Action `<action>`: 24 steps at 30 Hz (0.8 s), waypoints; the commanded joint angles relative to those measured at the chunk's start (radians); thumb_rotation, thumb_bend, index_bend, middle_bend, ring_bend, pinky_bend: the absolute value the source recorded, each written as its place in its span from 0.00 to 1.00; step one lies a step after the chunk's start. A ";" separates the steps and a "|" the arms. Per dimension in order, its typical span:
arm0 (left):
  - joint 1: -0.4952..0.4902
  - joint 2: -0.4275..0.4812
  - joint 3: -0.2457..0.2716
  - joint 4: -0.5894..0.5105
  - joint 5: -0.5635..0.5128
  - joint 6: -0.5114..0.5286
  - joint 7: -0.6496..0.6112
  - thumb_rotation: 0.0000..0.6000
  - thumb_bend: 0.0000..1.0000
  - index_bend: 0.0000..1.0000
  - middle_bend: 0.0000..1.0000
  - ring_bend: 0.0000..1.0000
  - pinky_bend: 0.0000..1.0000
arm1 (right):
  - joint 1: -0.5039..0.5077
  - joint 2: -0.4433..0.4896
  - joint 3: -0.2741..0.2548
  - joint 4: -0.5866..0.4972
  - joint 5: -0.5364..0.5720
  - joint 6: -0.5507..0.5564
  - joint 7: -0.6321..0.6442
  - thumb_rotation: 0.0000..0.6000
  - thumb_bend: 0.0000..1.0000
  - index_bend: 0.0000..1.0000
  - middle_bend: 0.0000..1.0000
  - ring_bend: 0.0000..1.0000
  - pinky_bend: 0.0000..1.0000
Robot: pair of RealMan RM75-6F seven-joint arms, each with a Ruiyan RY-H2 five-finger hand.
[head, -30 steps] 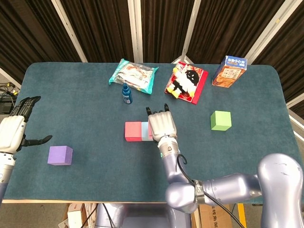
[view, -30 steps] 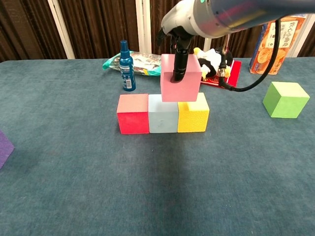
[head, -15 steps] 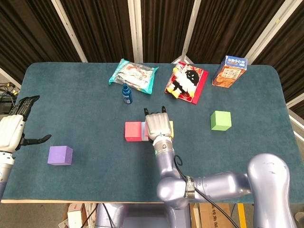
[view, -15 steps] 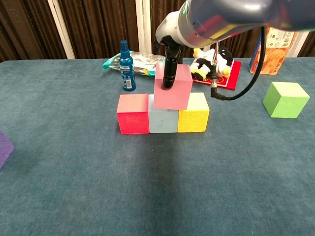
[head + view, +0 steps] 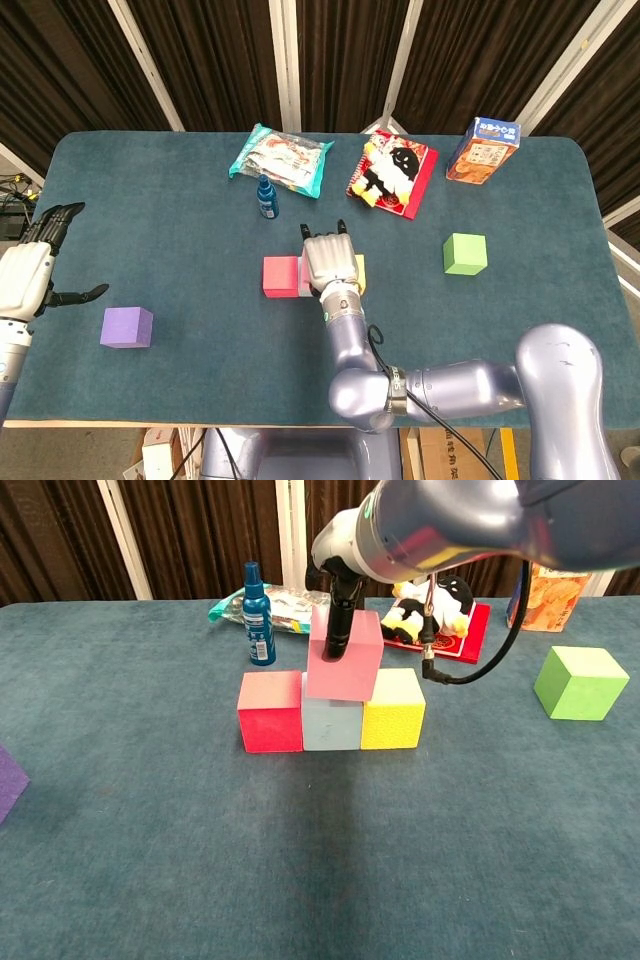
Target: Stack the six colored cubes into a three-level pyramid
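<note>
Right hand (image 5: 330,264) grips pink cube (image 5: 345,656), dark finger (image 5: 340,630) down cube's front face. Pink cube tilted, above light blue cube (image 5: 331,725), middle of row: red cube (image 5: 270,712) on its left, yellow cube (image 5: 393,711) on its right. Green cube (image 5: 581,682) well apart at right. Left hand (image 5: 28,272) spread, holding nothing, near purple cube (image 5: 127,327) on surface (image 5: 180,210). Spray bottle (image 5: 258,602) behind row.

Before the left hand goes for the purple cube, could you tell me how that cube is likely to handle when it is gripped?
The purple cube will probably sit stable and not roll, since it rests flat on the table. It looks matte like the pink cube held by the right hand, so probably not slippery. Likely light, perhaps foam, though I cannot confirm that.
</note>
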 commanded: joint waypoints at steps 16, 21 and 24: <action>0.001 0.000 -0.001 -0.002 0.001 0.004 0.001 1.00 0.14 0.00 0.05 0.04 0.10 | -0.007 -0.009 -0.018 0.007 -0.033 -0.004 -0.012 1.00 0.32 0.00 0.41 0.30 0.00; 0.002 0.002 0.000 -0.004 0.005 0.005 -0.002 1.00 0.14 0.00 0.05 0.04 0.10 | -0.007 -0.009 -0.040 0.004 -0.062 -0.003 -0.024 1.00 0.32 0.00 0.41 0.30 0.00; 0.002 0.002 0.000 -0.004 0.006 0.005 -0.003 1.00 0.14 0.00 0.05 0.04 0.10 | -0.011 -0.012 -0.041 0.006 -0.072 -0.004 -0.016 1.00 0.32 0.00 0.41 0.30 0.00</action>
